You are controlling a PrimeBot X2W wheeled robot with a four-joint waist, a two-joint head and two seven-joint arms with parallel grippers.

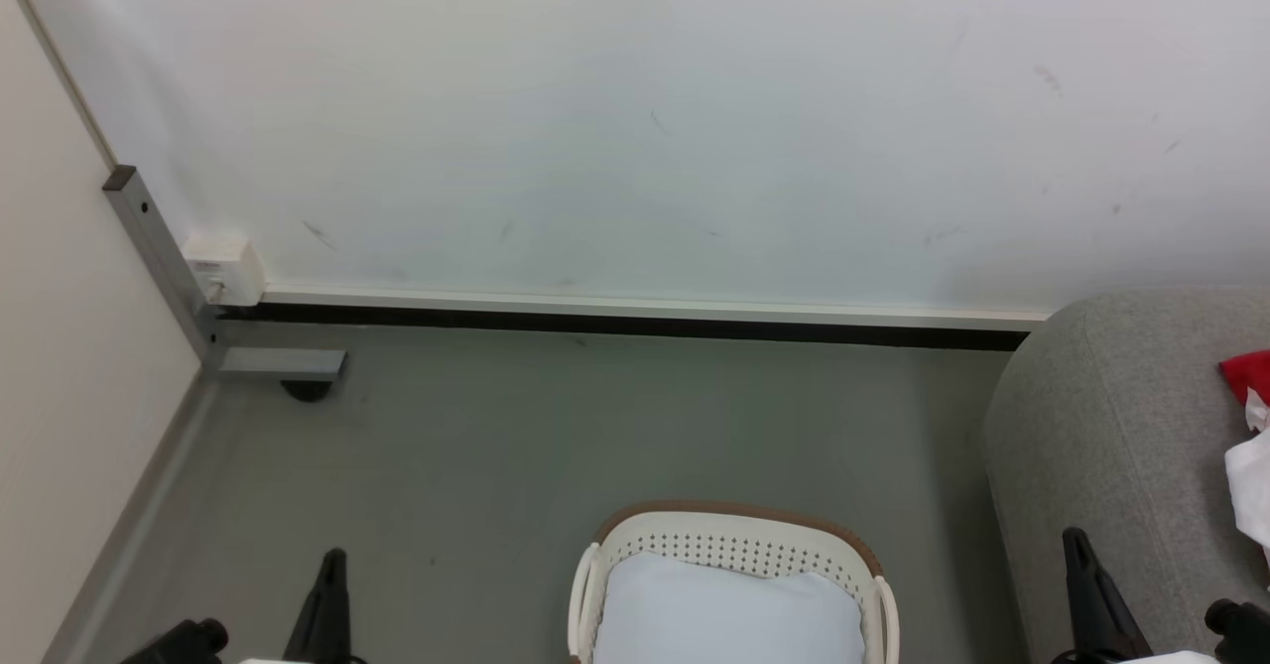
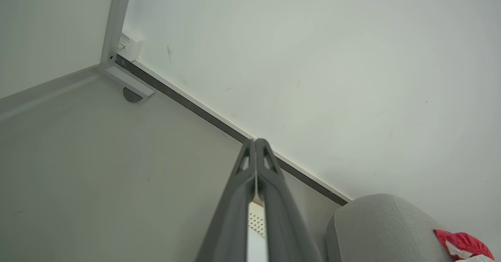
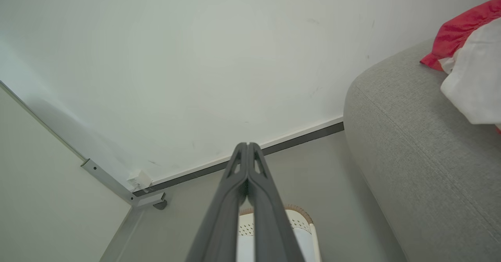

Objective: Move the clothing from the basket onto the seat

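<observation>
The white basket with a brown rim stands on the floor at the bottom middle of the head view, holding a pale liner. Red and white clothing lies on the grey seat at the right edge. It shows too in the right wrist view, clothing on the seat, and in the left wrist view as clothing on the seat. My left gripper is low at the left, shut and empty. My right gripper is low beside the seat, shut and empty. The tips meet in each wrist view, left gripper, right gripper.
A white wall with a dark baseboard runs across behind the basket. A grey metal post with a foot and a white box stand in the left corner. Grey floor lies between wall and basket.
</observation>
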